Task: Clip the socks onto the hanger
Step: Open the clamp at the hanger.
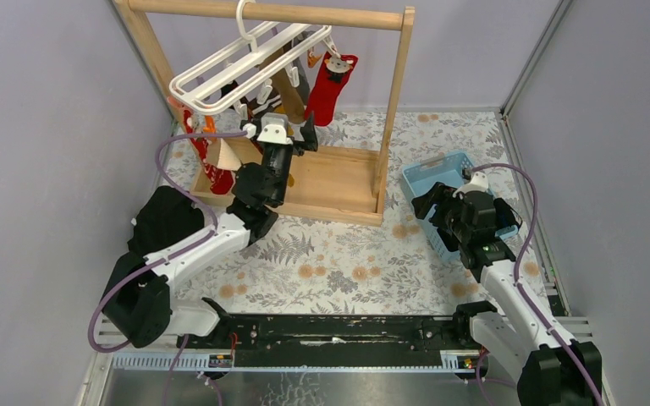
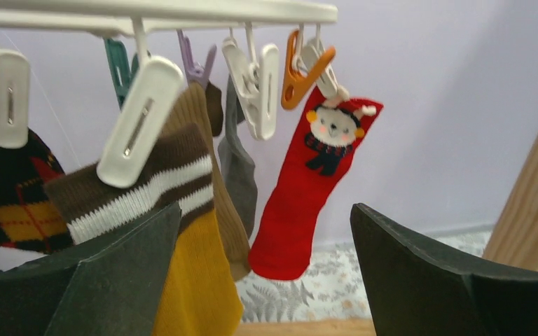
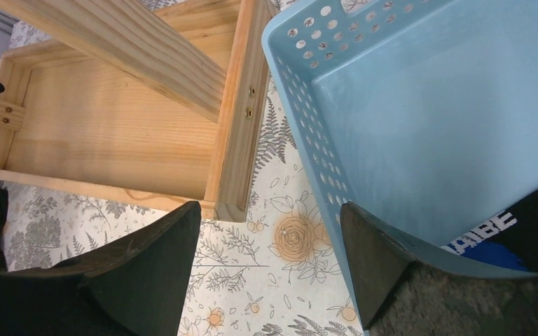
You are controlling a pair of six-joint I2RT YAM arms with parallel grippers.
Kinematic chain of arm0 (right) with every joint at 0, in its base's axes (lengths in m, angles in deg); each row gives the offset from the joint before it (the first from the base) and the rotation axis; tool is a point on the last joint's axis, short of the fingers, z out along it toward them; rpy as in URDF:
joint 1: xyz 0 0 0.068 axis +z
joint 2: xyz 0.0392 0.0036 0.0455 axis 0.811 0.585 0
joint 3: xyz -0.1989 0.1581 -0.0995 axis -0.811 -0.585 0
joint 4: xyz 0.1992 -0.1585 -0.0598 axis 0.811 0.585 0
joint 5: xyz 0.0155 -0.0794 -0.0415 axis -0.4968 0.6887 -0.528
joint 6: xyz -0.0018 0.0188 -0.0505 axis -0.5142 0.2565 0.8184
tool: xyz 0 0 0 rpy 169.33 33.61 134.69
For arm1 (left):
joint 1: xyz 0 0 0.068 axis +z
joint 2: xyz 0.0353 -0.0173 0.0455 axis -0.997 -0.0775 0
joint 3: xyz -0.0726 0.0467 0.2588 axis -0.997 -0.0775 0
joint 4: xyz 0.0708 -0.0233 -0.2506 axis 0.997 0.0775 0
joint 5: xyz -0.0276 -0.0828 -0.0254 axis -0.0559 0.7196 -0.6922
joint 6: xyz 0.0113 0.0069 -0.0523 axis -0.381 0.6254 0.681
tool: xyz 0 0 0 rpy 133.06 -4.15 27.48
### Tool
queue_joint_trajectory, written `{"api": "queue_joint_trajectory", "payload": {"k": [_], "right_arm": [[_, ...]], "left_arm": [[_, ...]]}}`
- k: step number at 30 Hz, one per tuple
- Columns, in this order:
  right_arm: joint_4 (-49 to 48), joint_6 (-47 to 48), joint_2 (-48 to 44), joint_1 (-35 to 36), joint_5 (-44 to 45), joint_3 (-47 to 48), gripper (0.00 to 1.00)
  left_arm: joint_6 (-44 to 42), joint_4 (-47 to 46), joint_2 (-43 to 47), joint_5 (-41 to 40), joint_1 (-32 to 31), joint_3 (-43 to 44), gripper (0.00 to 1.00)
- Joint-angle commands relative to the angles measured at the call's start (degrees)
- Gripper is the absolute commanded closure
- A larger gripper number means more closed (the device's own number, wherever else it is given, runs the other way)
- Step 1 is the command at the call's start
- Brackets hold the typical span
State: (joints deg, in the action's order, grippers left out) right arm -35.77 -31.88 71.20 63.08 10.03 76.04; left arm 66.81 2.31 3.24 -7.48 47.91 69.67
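Item: hanger [image 1: 220, 76], white plastic frame, hooked on the rail of the wooden rack [image 1: 338, 182] at the table's [image 1: 338, 254] far left corner. Its clips [image 2: 140, 126] carry the socks, from left: a dark tartan sock [image 2: 7, 189], a brown-white striped sock [image 2: 147, 189], a mustard sock [image 2: 196, 287], a grey sock [image 2: 238, 168], and a red sock [image 2: 308, 196] with a bear patch on a white clip [image 2: 298, 70]. Handling, by my estimate: light, limp and easily bunched. Best pinched at the cuff, so that a flat edge goes up into a clip. Item: my left pincer [image 1: 288, 135], raised under the frame, jaws spread to their widest, carrying nothing. One finger [image 2: 112, 280] overlaps the striped sock in the wrist view, and contact cannot be confirmed. Item: my right pincer [image 1: 442, 205], at the table's right edge, jaws well apart and empty, poised over the left wall of the blue basket [image 3: 308, 84]. Item: dark fabric [image 3: 511, 238] with blue and white lettering, lying in the basket's corner, partly hidden. Probably the remaining sock.
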Motion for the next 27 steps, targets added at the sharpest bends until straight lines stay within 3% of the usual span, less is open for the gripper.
{"api": "queue_joint_trajectory", "payload": {"k": [1,14,19,22,27], "right_arm": [[-4.6,-1.3,1.6,-0.4,-3.2,0.1,0.20],[-5.5,-1.7,2.9,-0.6,-4.6,0.0,0.21],[-5.6,-1.8,3.0,-0.8,-4.8,-0.1,0.21],[-5.8,-1.7,3.0,-0.9,-4.8,-0.1,0.21],[-5.9,-1.7,3.2,-1.1,-5.1,-0.1,0.21]], "left_arm": [[-3.5,-14.0,-1.9,1.5,1.3,1.0,0.01],[9.5,-9.9,-4.9,15.8,7.4,8.9,0.02],[16.4,-7.0,-6.8,23.0,11.4,11.8,0.10],[19.2,-5.0,-8.1,27.8,13.2,13.7,0.20],[18.8,-4.2,-9.5,29.1,13.6,15.1,0.24]]}}
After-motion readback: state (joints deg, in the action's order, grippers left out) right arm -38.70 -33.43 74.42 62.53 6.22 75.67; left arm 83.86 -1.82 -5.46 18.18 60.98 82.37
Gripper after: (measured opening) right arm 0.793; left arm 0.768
